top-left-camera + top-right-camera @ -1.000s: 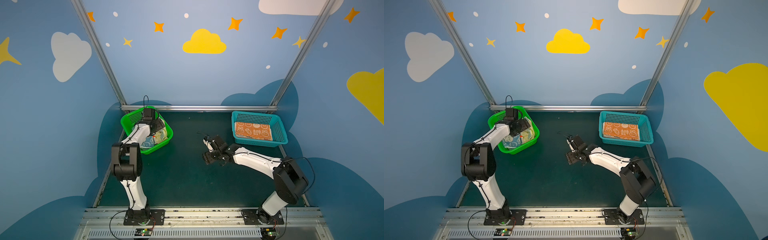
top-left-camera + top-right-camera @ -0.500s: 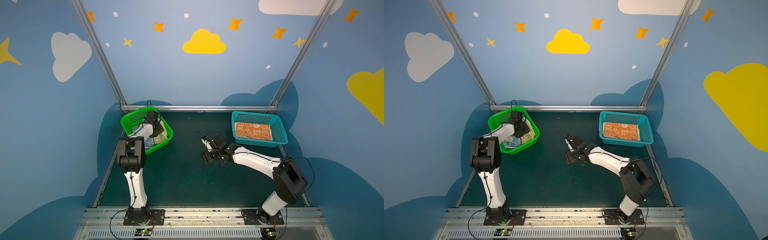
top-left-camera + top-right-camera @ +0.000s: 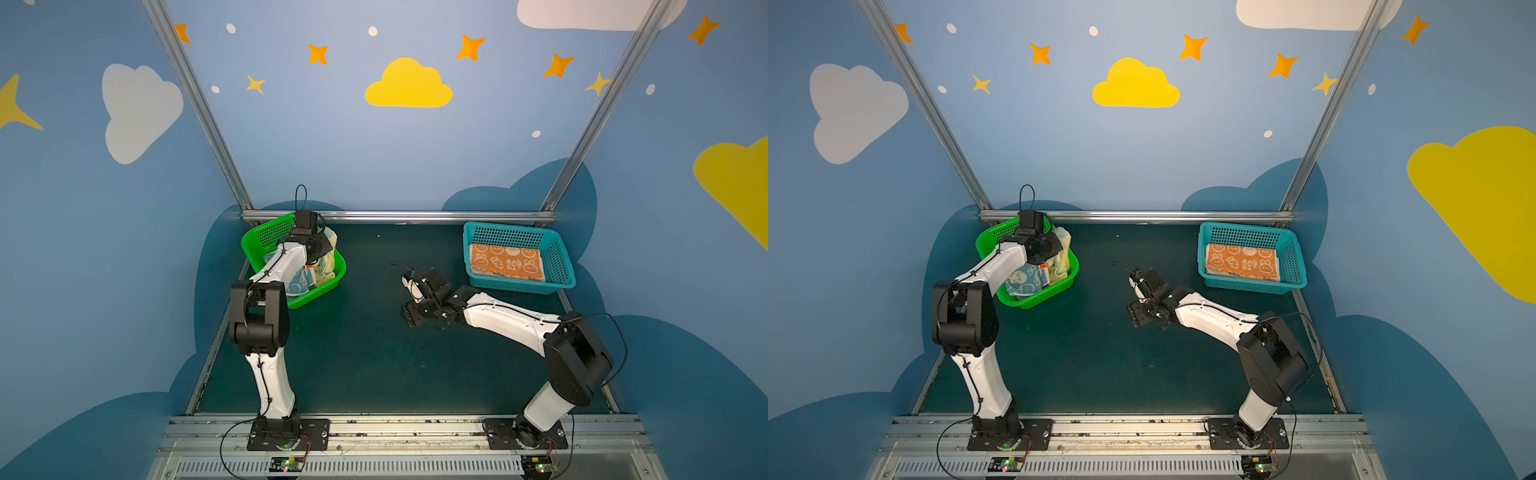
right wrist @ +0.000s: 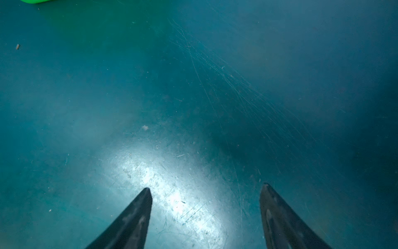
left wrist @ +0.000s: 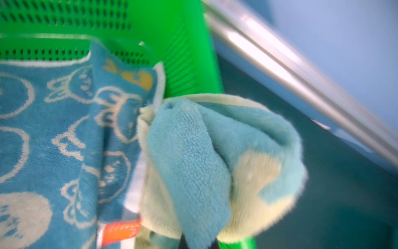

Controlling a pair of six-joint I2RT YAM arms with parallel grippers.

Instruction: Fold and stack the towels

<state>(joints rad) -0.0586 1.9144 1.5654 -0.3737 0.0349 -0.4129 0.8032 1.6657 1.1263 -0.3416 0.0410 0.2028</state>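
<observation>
Starting from the dark desk [image 3: 353, 365], the landmark is the green basket [image 3: 266, 237] at its back edge. The teal basket [image 3: 557, 266] sits well apart from it along that edge and holds an orange towel [image 3: 505, 262], folded flat. Inside the green basket a crumpled blue towel [image 3: 1025, 280] lies touching a pale yellow towel [image 5: 247, 172], which is bunched at the side facing the teal basket. The left fingers [image 5: 184, 244] are together, clamped on a thick fold of the pale yellow towel. The right fingers [image 4: 129, 220] stand apart over bare desk, well clear of the green basket, holding nothing. Lifting now could drag the blue towel along, since the cloths press together. It could also snag the rim and tip the light basket, or the bunched fold might slip free.
</observation>
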